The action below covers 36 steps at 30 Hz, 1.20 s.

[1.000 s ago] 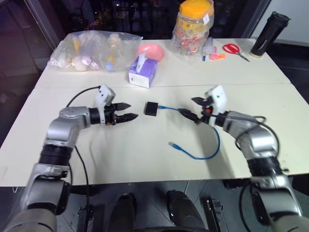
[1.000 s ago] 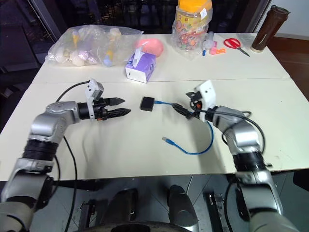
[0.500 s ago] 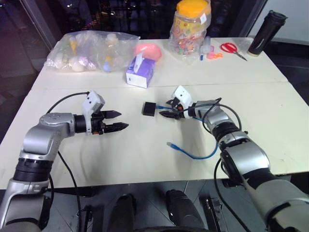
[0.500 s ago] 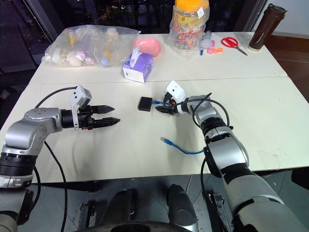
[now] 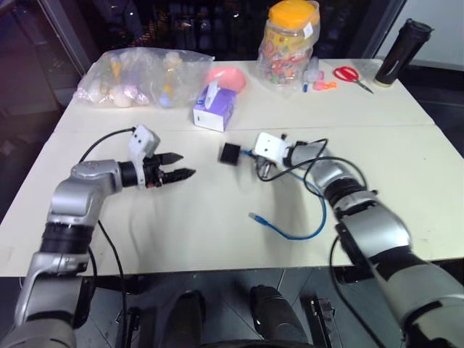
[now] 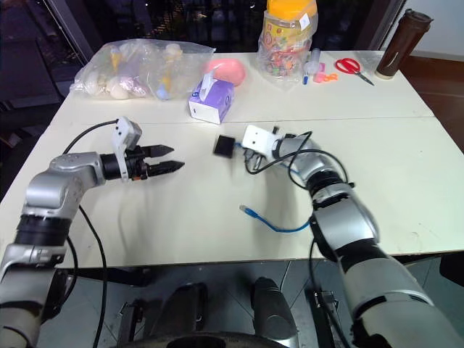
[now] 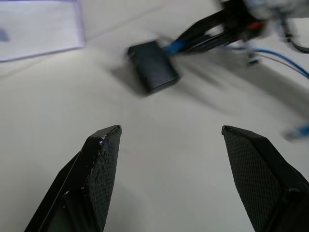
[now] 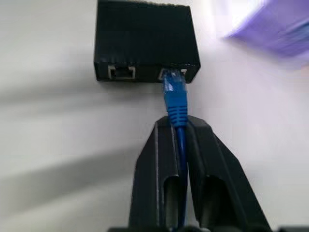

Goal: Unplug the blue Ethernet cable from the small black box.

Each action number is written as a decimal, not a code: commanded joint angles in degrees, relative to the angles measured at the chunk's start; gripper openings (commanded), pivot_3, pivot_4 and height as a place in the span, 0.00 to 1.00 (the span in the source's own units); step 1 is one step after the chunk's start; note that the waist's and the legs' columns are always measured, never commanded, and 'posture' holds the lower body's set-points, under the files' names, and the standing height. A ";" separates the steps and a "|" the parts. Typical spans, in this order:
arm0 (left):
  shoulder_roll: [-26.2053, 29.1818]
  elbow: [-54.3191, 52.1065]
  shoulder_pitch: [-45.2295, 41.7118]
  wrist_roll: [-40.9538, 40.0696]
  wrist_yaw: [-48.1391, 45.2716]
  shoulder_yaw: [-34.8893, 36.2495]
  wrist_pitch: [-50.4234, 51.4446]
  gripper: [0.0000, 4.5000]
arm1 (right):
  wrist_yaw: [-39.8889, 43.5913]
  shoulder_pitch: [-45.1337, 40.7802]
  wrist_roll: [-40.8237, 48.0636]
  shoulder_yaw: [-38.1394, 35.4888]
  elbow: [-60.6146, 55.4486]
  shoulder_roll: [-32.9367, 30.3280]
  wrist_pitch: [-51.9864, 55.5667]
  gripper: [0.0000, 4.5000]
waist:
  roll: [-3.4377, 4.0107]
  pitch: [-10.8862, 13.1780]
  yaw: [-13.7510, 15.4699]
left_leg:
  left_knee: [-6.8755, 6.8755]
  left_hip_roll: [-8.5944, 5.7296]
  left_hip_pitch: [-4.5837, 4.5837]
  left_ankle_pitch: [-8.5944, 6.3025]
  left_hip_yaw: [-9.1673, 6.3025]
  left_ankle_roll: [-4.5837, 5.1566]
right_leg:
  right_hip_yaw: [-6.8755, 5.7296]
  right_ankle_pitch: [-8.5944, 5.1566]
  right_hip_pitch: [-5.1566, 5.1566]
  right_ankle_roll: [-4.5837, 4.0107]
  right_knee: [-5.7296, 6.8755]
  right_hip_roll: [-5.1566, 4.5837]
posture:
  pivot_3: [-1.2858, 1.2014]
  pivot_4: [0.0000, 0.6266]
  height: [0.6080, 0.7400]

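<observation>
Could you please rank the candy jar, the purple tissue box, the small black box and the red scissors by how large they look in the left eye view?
1. Candy jar
2. Purple tissue box
3. Red scissors
4. Small black box

The scissors and black box look close in size; the scissors lie farther away, so that order is unsure.

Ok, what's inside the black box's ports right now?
The small black box shows two ports: one holds the blue Ethernet cable plug, the other is empty. The right gripper pinches the cord just behind the plug; contacts inside are hidden.
</observation>
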 commanded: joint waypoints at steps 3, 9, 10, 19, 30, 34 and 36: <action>-4.70 14.90 -13.66 -6.92 -10.20 5.12 1.85 0.77 | -8.06 2.24 -1.73 -2.70 -18.12 -6.29 -11.26 0.01 | -0.01 0.00 -0.27 | -0.16 0.01 -0.01 -0.01 0.00 0.01 | -0.02 -0.03 -0.06 0.03 -0.03 0.01 | 0.52 0.24 0.99; -9.64 35.24 -27.80 -5.53 -18.27 6.39 -0.77 0.77 | -4.47 9.62 1.99 -6.36 -37.61 -10.13 -5.44 0.01 | -0.02 0.01 -0.26 | -0.18 -0.03 -0.07 -0.05 -0.03 0.08 | -0.07 -0.11 -0.01 0.14 -0.10 0.00 | 0.52 0.24 0.99; -10.32 37.65 -29.51 -4.79 -18.98 6.33 -1.86 0.77 | -3.84 10.60 2.46 -6.89 -40.09 -10.41 -4.07 0.01 | -0.02 0.01 -0.24 | -0.11 -0.03 -0.06 -0.06 -0.02 0.09 | -0.05 -0.11 -0.01 0.14 -0.11 0.01 | 0.52 0.24 0.99; -16.05 48.50 -36.36 2.47 -19.60 5.61 -11.31 0.60 | -0.86 16.16 3.54 -9.14 -53.53 -10.87 5.37 0.00 | -0.03 0.01 -0.16 | -0.04 -0.05 -0.01 -0.05 -0.03 0.08 | -0.03 -0.10 0.05 0.14 -0.05 0.01 | 0.52 0.24 0.99; -16.78 49.32 -36.68 3.20 -20.23 8.18 -11.65 0.12 | 2.08 20.05 4.92 -9.88 -59.32 -10.64 11.10 0.00 | -0.04 0.02 -0.15 | -0.06 -0.04 -0.02 -0.05 -0.04 0.08 | -0.04 -0.10 0.03 0.14 -0.02 0.01 | 0.52 0.24 0.99; -16.57 48.93 -35.95 3.64 -21.00 8.35 -11.17 0.12 | 5.20 23.55 7.57 -12.03 -63.90 -11.34 20.12 0.48 | -0.04 0.02 -0.14 | -0.04 -0.04 -0.02 -0.05 -0.04 0.08 | -0.04 -0.10 0.05 0.14 -0.02 0.00 | 0.52 0.24 0.99; -16.37 48.72 -35.68 3.54 -21.14 8.77 -10.65 0.12 | 9.41 27.65 16.34 -15.15 -71.04 -10.84 34.03 0.70 | -0.04 0.02 0.16 | -0.04 -0.05 -0.04 -0.05 -0.07 0.08 | -0.05 -0.10 0.05 0.14 -0.02 0.00 | 0.52 0.24 0.99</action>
